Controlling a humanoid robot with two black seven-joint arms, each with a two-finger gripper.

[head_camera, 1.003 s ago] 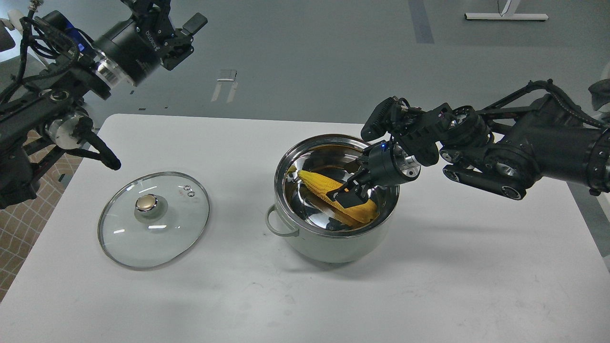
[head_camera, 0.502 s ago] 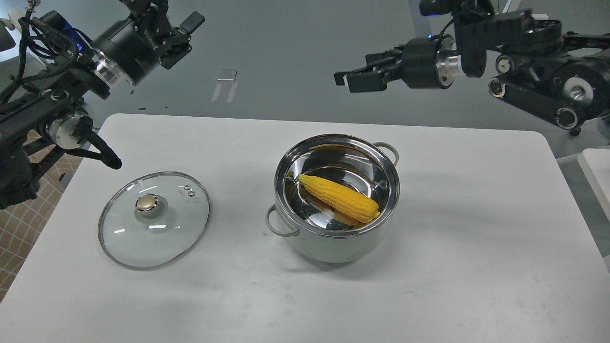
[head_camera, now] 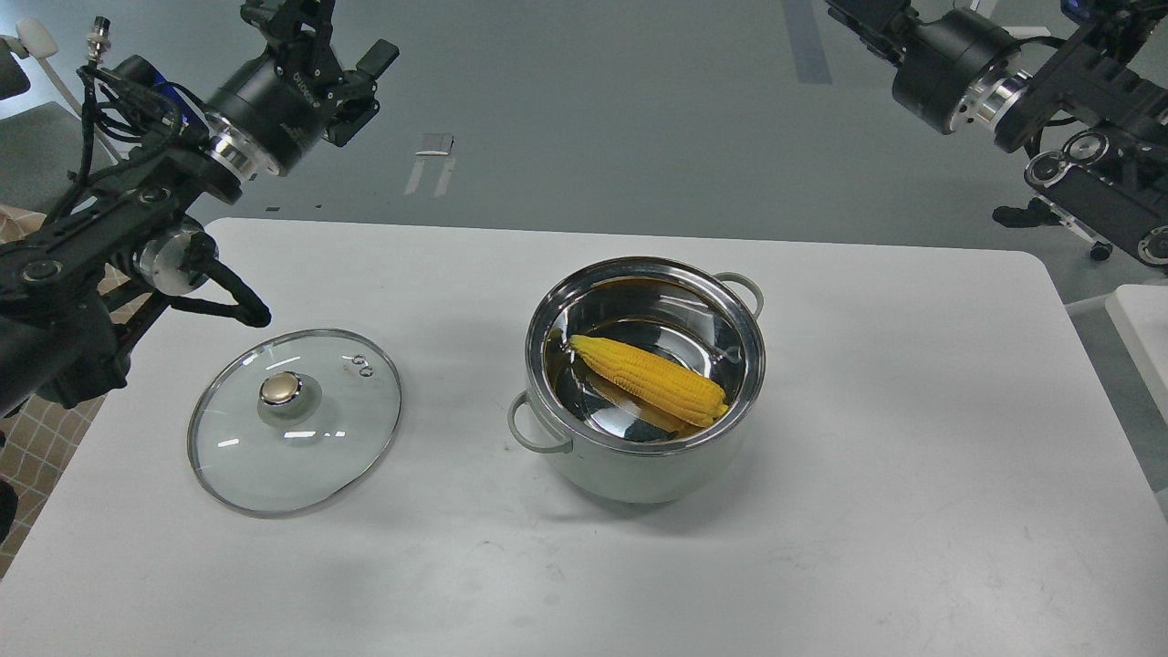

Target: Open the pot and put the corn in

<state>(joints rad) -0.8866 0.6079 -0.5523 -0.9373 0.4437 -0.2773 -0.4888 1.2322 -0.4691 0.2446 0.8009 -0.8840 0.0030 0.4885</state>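
The pale grey-green pot stands uncovered at the middle of the white table. The yellow corn lies slantwise inside it on the shiny steel bottom. My left gripper hangs high at the upper left, beyond the table's far edge, open and empty. My right gripper is raised at the upper right, far above and behind the pot; its fingertips are cut off by the top edge, and nothing shows in it.
The round glass lid with a brass-coloured knob lies flat on the table left of the pot. The white table has rounded corners. A second white surface shows at the right edge.
My right gripper let go of the corn inside the pot, then rose up and back to the upper right. The left arm shifted slightly. The corn stays in the pot.
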